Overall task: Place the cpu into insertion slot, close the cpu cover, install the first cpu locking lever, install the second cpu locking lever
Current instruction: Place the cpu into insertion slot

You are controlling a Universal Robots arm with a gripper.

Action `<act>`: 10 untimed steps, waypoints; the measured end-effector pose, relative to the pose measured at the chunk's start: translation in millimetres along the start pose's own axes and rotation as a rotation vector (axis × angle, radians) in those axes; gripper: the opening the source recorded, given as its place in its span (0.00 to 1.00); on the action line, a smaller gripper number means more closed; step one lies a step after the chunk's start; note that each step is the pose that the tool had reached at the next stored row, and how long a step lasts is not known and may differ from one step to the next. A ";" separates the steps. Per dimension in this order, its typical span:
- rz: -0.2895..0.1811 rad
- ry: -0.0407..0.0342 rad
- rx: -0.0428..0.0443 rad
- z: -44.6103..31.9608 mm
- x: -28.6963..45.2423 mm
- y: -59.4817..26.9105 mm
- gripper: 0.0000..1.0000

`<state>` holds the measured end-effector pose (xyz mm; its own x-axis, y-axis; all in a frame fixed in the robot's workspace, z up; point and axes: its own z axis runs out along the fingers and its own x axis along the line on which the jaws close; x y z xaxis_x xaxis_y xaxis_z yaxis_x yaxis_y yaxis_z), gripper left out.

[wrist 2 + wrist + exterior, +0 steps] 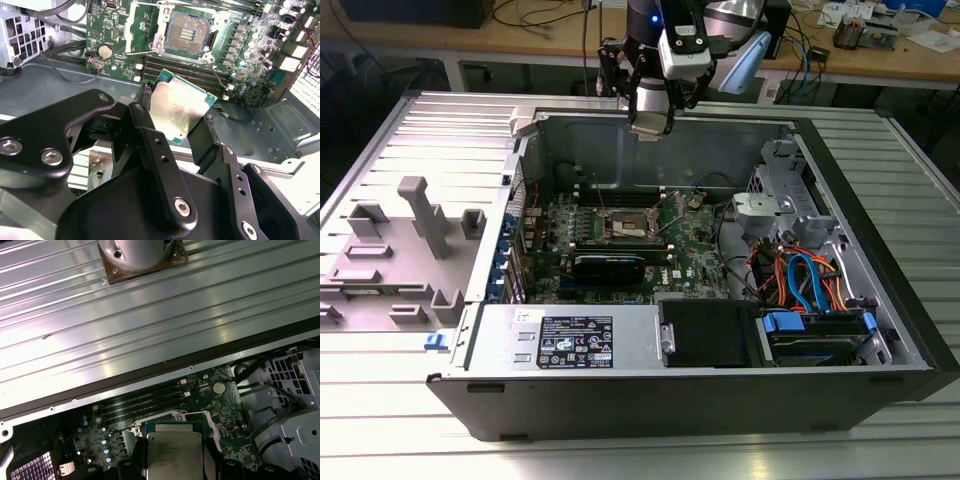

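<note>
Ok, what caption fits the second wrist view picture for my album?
End effector gripping the cpu by its edges, the empty insertion slot lying open beyond it.

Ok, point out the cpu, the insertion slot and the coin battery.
cpu [180, 109], second wrist view, middle of its silver top.
insertion slot [187, 34], second wrist view, its dark centre.
coin battery [105, 50], second wrist view, its round face.
</note>
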<state>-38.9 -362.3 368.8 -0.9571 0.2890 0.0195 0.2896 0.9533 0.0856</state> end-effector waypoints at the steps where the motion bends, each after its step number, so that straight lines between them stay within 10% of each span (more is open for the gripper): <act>1: 0.004 -0.0004 -0.0001 0.0 0.0 0.0 0.54; 10: 0.048 -0.0042 -0.0010 0.2 -0.1 -0.4 0.54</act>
<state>-38.9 -362.7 368.6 -0.9420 0.3352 0.0195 0.3356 0.9381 0.0856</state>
